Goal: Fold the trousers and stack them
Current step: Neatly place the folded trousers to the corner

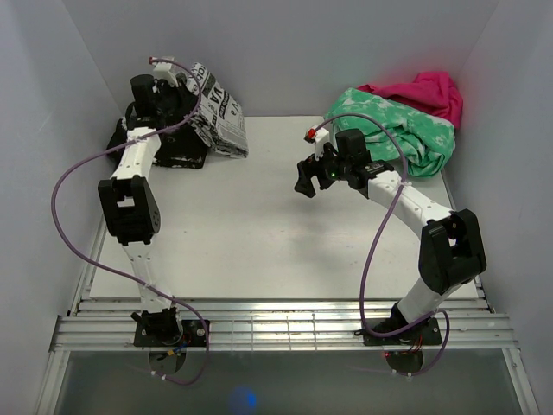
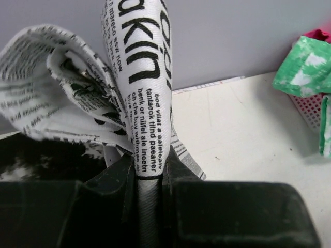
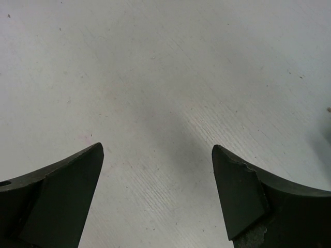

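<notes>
**Table.** The white rectangular table top (image 1: 259, 233) is being used at its far edge, with both arms being extended over it.

**Garments.** The soft white cloth trousers with black newspaper-style print (image 1: 220, 112) are being held as a folded bundle at the far-left corner. They are being positioned over the black white-speckled folded garment (image 1: 168, 149); whether they are resting on it cannot be told. The green-and-white mottled garment (image 1: 402, 134) is being left heaped at the far right, with a pink cloth (image 1: 423, 91) behind it.

**Grippers.** A thick fold of the trousers (image 2: 139, 77) is being pinched by the left gripper (image 2: 150, 178), its jaws nearly together on the cloth. The right gripper (image 3: 158, 170) is being held over bare table with jaws spread wide and nothing between them.

**Step in hand (judged).** The folded bundle is being placed on the stack. It is being recommended that:
- the bundle be lowered squarely and its edges matched to the black garment;
- the pinch be released only once the weight is being borne from below;
- the loose layer billowing beside the pinch, which is likely to spring open, be pressed flat by the free right gripper.
</notes>
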`<action>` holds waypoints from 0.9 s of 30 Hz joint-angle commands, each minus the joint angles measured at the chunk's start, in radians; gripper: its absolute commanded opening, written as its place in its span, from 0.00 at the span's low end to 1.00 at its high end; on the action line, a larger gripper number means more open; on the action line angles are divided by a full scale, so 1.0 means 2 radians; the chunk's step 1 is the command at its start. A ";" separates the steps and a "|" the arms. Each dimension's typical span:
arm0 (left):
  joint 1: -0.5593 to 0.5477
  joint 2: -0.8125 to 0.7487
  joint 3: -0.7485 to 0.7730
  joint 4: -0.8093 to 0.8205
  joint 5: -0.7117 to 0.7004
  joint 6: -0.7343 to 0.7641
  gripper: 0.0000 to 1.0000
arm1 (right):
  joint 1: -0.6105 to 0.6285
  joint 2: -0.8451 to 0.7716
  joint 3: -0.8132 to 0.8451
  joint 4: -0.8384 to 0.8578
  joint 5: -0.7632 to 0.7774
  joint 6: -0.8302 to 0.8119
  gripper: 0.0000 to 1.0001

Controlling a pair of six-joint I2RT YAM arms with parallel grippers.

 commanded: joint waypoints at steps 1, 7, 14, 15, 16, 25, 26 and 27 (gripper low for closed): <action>0.022 -0.023 0.063 -0.002 -0.004 0.007 0.00 | -0.001 -0.014 0.001 0.009 -0.012 0.008 0.90; 0.036 -0.030 0.067 -0.010 0.027 0.014 0.00 | -0.001 -0.007 0.008 0.007 -0.014 0.011 0.90; 0.053 -0.033 0.073 -0.006 0.055 0.008 0.00 | -0.002 -0.005 0.012 0.003 -0.020 0.015 0.90; 0.062 -0.029 0.077 -0.011 0.056 0.006 0.00 | -0.002 -0.006 0.012 0.002 -0.020 0.015 0.90; 0.067 -0.024 0.080 -0.011 0.062 0.003 0.00 | -0.002 -0.006 0.012 0.001 -0.020 0.015 0.90; 0.096 -0.012 0.106 -0.006 0.089 -0.022 0.00 | -0.002 0.001 0.017 -0.005 -0.021 0.013 0.90; 0.095 -0.010 0.111 -0.010 0.089 -0.023 0.00 | -0.002 0.002 0.019 -0.005 -0.022 0.014 0.90; 0.097 -0.010 0.115 -0.017 0.088 -0.023 0.00 | -0.001 0.004 0.020 -0.006 -0.022 0.015 0.90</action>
